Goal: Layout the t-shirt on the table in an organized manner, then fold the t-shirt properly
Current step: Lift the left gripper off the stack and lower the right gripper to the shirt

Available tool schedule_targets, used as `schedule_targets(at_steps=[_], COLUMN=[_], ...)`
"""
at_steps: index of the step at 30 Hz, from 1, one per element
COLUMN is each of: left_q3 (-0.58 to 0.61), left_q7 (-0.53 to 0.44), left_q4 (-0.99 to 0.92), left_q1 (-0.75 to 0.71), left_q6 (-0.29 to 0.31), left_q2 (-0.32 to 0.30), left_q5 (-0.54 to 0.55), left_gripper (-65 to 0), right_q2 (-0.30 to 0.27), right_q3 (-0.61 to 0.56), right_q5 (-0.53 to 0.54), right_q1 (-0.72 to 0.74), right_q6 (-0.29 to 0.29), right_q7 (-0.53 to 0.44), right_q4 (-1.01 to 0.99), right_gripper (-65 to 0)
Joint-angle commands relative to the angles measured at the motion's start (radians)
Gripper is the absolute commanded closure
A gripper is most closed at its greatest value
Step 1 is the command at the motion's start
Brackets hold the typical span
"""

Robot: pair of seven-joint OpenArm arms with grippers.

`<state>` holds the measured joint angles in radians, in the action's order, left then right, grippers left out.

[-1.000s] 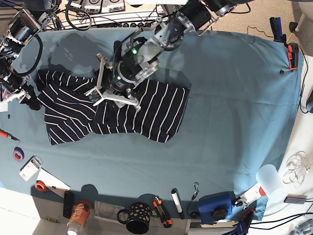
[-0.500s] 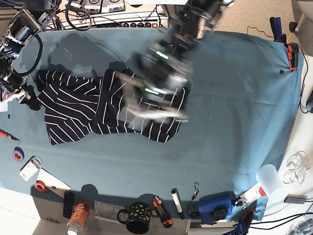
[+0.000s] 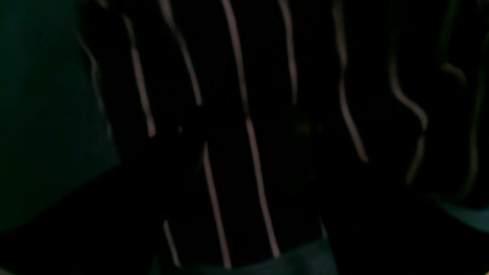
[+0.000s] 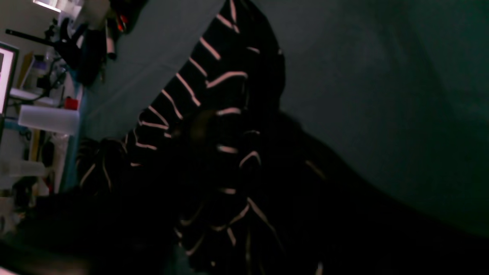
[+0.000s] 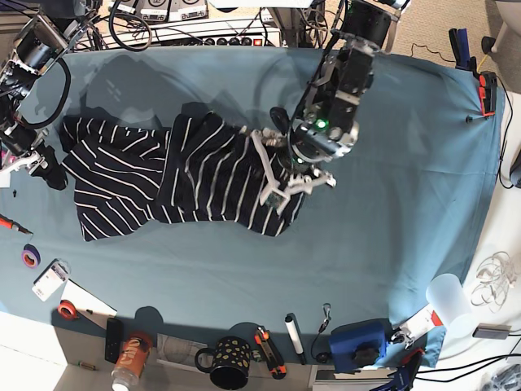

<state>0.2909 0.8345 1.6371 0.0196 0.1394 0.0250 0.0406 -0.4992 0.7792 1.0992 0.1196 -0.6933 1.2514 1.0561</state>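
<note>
**Striped t-shirt lies bunched on the left half of the table**

The t-shirt point(image 5: 175, 179) is dark navy, near black, with thin white stripes. It lies crumpled on the teal table point(image 5: 391, 163), left of the middle and towards the far edge. Its left part spreads flat with stripes running slantwise; a fold of cloth lies over the middle, where the stripes run steeper, and the right edge ends in a ragged corner.

The left gripper point(image 5: 285, 181) hangs over the shirt's right edge, its pale fingers spread apart, with nothing seen held between them. The left wrist view is very dark and shows only striped cloth point(image 3: 244, 133) close up.

The right gripper point(image 5: 28, 163) sits at the shirt's left end, by the table's edge; whether its jaws are apart or grip the cloth cannot be told. The right wrist view shows rumpled striped cloth point(image 4: 214, 126) on the teal surface point(image 4: 382, 95).
</note>
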Motion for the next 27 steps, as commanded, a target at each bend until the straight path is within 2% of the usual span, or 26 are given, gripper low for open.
schedule_targets(at_steps=[1, 3, 7, 11, 13, 16, 27], left_q3=[-0.001, -0.001, -0.001, -0.001, -0.001, 0.001, 0.001], left_q7=[-0.005, -0.003, 0.041, 0.110, 0.130, 0.142, 0.146], left_q4=[-0.009, -0.047, -0.021, 0.083, 0.149, 0.237, 0.288], left_q1=[0.021, 0.034, 0.040, 0.047, 0.047, 0.047, 0.047], left_q6=[-0.010, -0.011, -0.010, -0.007, -0.007, -0.007, -0.007], left_q2=[0.008, 0.008, 0.008, 0.008, 0.008, 0.008, 0.011], left_q5=[-0.016, -0.022, -0.002, 0.045, 0.067, 0.086, 0.098], left_gripper=[-30.5, -30.5, -30.5, -30.5, -30.5, -30.5, -30.5], right_q2=[-0.031, -0.031, -0.030, -0.030, -0.030, -0.024, -0.019], right_q3=[0.005, 0.005, 0.005, 0.005, 0.005, -0.003, -0.219], right_q5=[0.029, 0.029, 0.029, 0.024, -0.026, -0.130, -0.119], right_q1=[0.016, 0.016, 0.016, 0.016, 0.016, 0.016, 0.113], right_q6=[-0.005, -0.005, -0.005, -0.005, -0.005, -0.005, -0.005], right_q7=[-0.007, 0.018, 0.066, 0.066, 0.052, -0.018, -0.048], right_q4=[0.017, 0.017, 0.017, 0.017, 0.016, 0.004, -0.123], right_gripper=[-30.7, -35.9, -36.3, -36.3, -36.3, -36.3, -36.3])
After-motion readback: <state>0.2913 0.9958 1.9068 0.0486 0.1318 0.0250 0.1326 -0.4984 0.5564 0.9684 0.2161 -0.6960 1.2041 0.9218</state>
